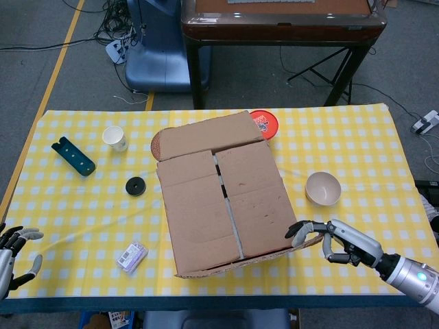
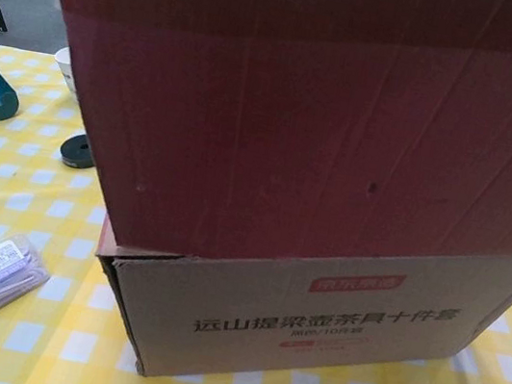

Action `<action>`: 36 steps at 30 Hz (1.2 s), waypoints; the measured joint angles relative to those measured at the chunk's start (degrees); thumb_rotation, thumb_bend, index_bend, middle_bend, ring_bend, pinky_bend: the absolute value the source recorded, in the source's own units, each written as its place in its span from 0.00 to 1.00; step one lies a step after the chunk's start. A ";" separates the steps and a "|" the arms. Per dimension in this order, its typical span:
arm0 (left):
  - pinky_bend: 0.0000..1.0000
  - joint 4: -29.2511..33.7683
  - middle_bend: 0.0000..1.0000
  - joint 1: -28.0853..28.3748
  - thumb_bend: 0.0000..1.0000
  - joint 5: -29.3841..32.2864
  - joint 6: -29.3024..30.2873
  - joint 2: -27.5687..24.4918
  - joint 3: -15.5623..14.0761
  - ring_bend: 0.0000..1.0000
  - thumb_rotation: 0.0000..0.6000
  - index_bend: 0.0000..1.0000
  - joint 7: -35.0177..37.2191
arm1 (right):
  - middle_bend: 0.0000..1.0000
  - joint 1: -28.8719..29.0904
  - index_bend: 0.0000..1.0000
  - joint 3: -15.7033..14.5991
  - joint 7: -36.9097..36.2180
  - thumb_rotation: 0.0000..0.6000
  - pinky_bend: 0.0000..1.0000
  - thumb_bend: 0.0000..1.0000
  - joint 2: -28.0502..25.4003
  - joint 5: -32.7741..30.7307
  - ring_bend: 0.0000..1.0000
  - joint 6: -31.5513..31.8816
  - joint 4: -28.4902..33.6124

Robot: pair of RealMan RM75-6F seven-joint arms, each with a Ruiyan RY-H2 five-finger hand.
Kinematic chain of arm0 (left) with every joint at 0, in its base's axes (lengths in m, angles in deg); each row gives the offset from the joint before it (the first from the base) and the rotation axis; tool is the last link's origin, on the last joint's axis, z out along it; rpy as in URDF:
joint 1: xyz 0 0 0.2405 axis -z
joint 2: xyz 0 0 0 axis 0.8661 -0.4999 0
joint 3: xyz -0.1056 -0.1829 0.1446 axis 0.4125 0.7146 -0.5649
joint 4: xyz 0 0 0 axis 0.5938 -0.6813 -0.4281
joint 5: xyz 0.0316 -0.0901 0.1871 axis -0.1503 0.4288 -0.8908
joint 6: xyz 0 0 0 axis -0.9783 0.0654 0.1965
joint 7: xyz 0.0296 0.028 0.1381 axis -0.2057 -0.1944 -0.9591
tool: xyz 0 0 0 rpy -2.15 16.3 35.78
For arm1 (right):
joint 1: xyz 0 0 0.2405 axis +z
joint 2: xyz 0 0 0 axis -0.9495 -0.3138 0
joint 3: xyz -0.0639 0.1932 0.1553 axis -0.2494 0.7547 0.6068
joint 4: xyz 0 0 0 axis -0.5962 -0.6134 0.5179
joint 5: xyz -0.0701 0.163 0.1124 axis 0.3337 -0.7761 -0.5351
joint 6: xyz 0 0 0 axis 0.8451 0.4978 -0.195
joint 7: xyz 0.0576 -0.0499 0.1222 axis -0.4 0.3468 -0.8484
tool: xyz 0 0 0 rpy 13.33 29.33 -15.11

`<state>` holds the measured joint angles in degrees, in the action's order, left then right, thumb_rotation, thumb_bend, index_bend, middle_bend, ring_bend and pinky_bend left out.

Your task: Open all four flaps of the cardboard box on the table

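Note:
The cardboard box (image 1: 223, 205) stands mid-table. Its far flap (image 1: 206, 133) lies folded back. Two inner flaps (image 1: 226, 202) lie flat over the top, with a seam between them. The near flap (image 1: 240, 262) is tipped toward me and shows only as an edge in the head view. In the chest view its red outer face (image 2: 326, 116) fills the upper frame above the printed front wall (image 2: 314, 318). My right hand (image 1: 336, 241) holds this flap's right corner with curled fingers (image 1: 299, 232). My left hand (image 1: 10, 252) hangs at the table's near left edge, fingers spread, holding nothing.
Left of the box are a paper cup (image 1: 114, 138), a teal holder (image 1: 73, 155), a black disc (image 1: 136, 186) and a wrapped packet (image 1: 132, 256). A red plate (image 1: 265, 123) sits behind the box and a bowl (image 1: 323, 188) to its right. A dark table stands beyond.

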<state>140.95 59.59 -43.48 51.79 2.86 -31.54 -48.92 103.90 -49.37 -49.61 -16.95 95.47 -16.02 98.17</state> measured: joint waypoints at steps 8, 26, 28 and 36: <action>0.00 0.44 0.27 0.22 0.43 -0.17 -0.29 0.08 -0.03 0.16 1.00 0.40 -0.53 | 0.44 2.36 0.40 -3.88 -5.28 1.00 0.36 1.00 -2.05 2.40 0.40 3.46 -4.51; 0.00 0.00 0.27 1.62 0.43 -0.43 -1.31 0.03 0.68 0.16 1.00 0.40 -0.58 | 0.36 2.25 0.40 -2.84 5.47 1.00 0.36 0.83 -0.54 -7.49 0.34 0.66 -1.93; 0.00 -0.05 0.27 2.24 0.43 -0.95 -1.71 -0.20 0.89 0.16 1.00 0.40 0.11 | 0.35 1.91 0.40 -2.26 9.00 1.00 0.35 0.73 -0.37 -9.37 0.33 -0.03 -1.22; 0.00 0.18 0.27 8.25 0.43 -5.38 -6.41 -2.85 2.01 0.16 1.00 0.38 12.37 | 0.28 -0.98 0.38 0.99 30.52 1.00 0.31 0.37 0.92 -19.94 0.25 -1.52 2.78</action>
<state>141.14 67.83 -48.86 45.38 0.01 -29.53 -36.55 102.92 -48.38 -19.08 -16.04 75.53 -17.54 100.95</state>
